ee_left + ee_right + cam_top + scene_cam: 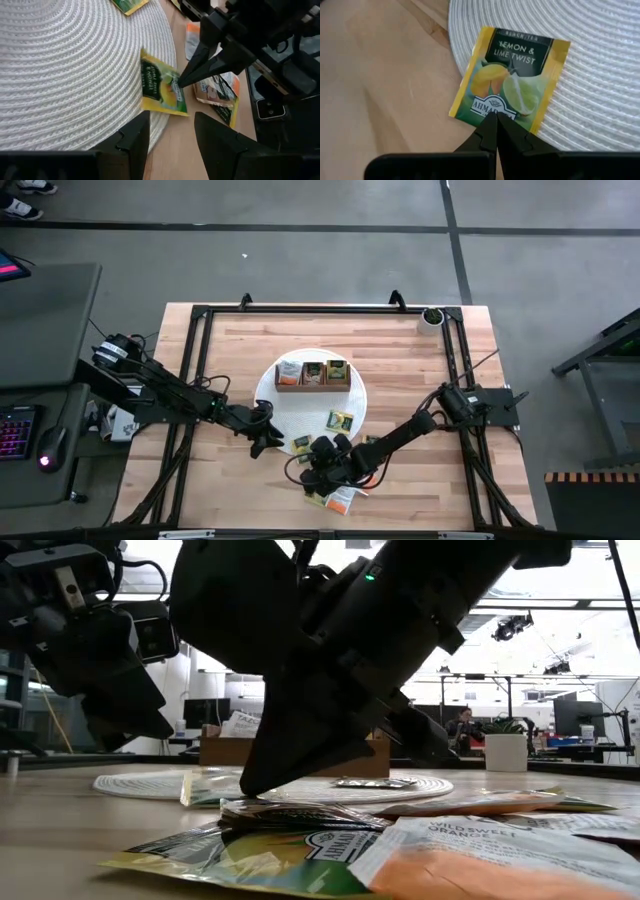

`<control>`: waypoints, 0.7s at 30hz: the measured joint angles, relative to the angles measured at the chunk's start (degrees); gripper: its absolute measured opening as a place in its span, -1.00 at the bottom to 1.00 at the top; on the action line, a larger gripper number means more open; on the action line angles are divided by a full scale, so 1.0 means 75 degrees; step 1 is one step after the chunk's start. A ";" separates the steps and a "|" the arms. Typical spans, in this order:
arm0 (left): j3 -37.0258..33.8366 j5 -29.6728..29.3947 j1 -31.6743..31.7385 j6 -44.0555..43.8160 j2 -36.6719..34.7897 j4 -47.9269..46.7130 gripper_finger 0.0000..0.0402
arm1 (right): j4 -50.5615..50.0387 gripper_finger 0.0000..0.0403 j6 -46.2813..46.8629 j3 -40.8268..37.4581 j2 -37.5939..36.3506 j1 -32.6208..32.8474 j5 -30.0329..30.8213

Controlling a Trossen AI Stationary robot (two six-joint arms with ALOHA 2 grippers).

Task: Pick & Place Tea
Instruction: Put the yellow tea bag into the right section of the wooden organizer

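Two grippers meet at the white woven mat's (268, 395) near edge. Left gripper (170, 135) hovers beside it, jaws parted and empty, ready to help. Right gripper (492, 131) touches the Lemon & Lime Twist packet (512, 80) at its edge, seemingly to slide it.

Bright overhead light, soft shadows (foreground blurred)

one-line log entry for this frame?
right gripper: shut, tips touching lemon-lime packet edge at white mat rim | left gripper: open, beside, empty
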 joint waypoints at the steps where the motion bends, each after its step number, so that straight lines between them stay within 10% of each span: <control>1: 0.0000 0.0000 0.0000 0.0000 0.0000 0.0000 -0.23 | 0.0078 -1.00 0.0058 -0.0048 -0.0002 0.0003 -0.0026; 21: 0.0038 -0.0177 0.0003 -0.0639 -0.0002 0.0400 -0.23 | 0.0204 -1.00 0.0098 -0.0242 -0.0015 0.0047 -0.0215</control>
